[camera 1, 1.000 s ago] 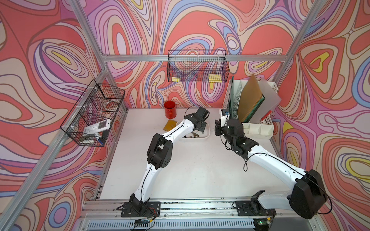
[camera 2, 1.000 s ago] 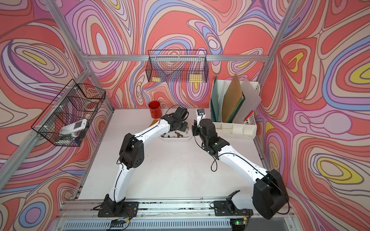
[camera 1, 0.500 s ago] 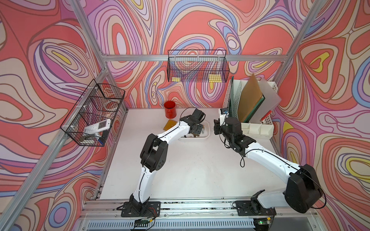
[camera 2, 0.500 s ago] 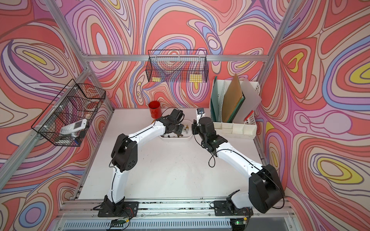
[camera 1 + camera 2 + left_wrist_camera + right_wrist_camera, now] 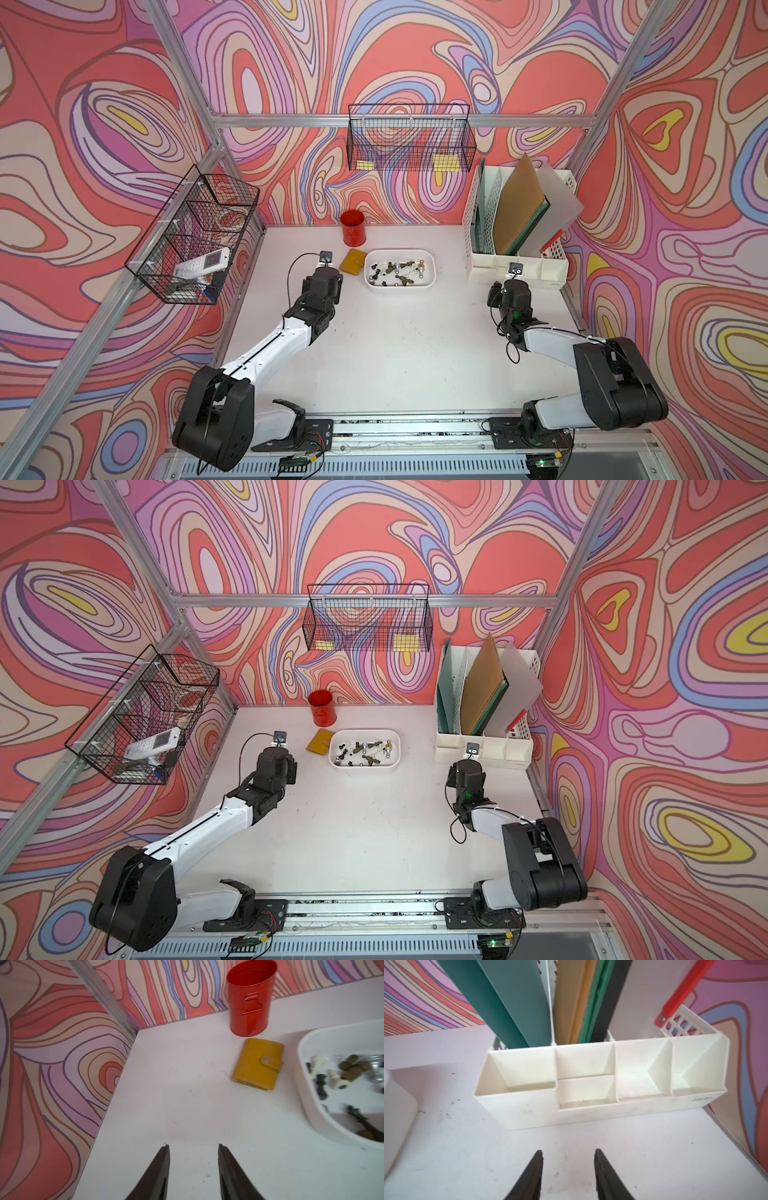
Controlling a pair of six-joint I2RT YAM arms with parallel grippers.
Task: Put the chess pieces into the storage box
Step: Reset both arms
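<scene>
A robotics lab test cell: two robot arms bolted to an aluminium rail face a white surface enclosed by swirl-printed wall panels on aluminium framing.

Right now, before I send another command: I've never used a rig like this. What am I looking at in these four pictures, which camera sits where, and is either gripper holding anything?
You see two robot arms, the left arm and the right arm, mounted at the near edge of a white table. Two pictures come from one overhead camera pair; they are nearly identical and show the whole scene. The other two come from a camera on each wrist, looking out past that arm's gripper. The left gripper and the right gripper are both open and hold nothing. On the table are the storage box with the chess pieces lying inside it, a yellow wallet beside it, a red cup behind the wallet, and a white file organiser facing the right gripper. Every piece I can see is in the box.
</scene>
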